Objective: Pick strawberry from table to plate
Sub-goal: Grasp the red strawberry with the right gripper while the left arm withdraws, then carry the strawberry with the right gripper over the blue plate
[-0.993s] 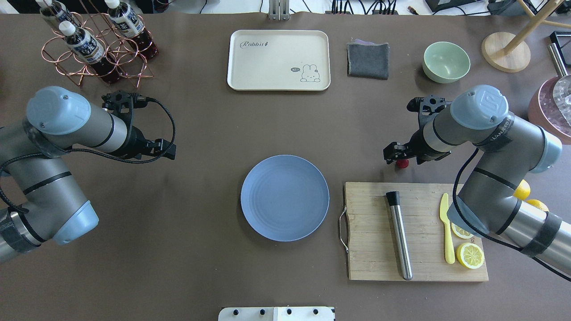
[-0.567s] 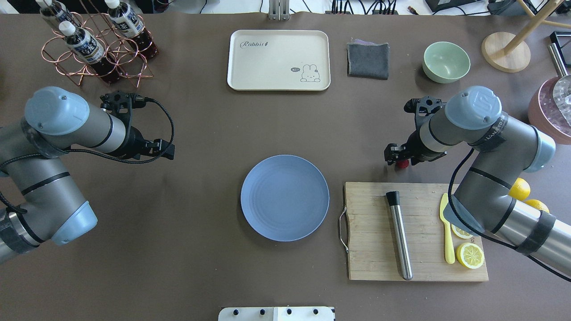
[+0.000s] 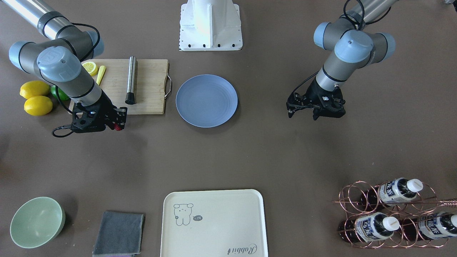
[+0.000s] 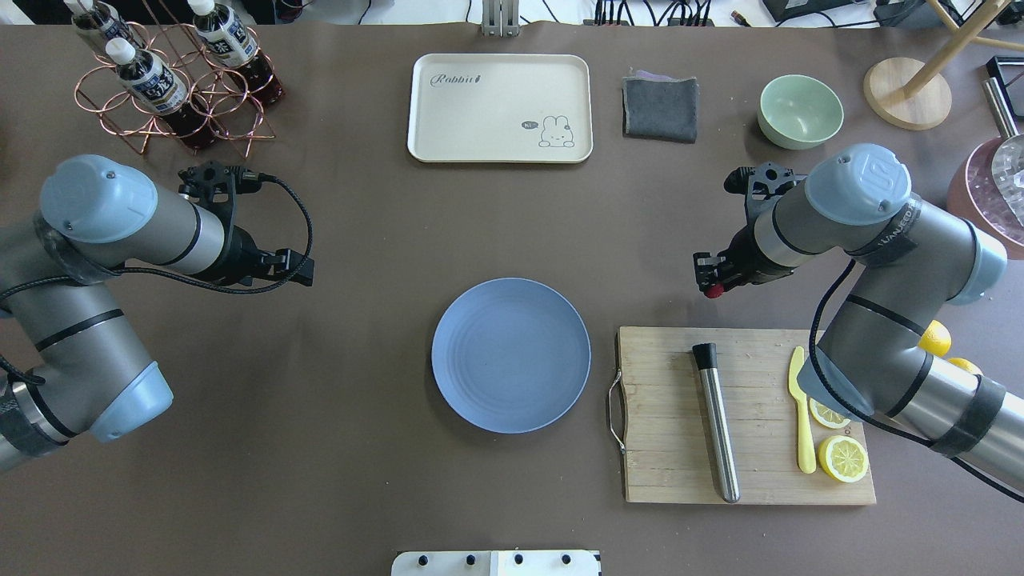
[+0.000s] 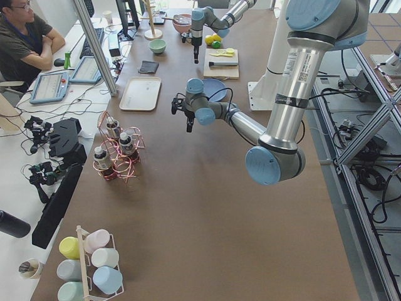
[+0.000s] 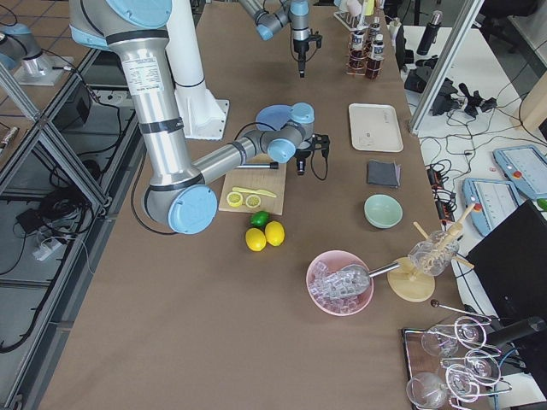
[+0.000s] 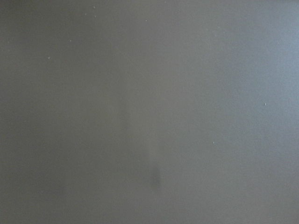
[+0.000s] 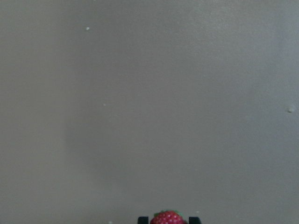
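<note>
Now my right hand (image 4: 709, 285) pinches the strawberry (image 8: 167, 218) just beside the cutting board (image 4: 672, 448), apart from the plate (image 4: 480, 400); my left hand (image 3: 302, 112) hangs spread, empty.

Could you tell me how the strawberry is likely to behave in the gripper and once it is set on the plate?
The strawberry looks small in the right gripper, so it is probably light, but a hard pinch might bruise it or squeeze it out. Being roundish, it may roll a little on the smooth, shallow plate.
</note>
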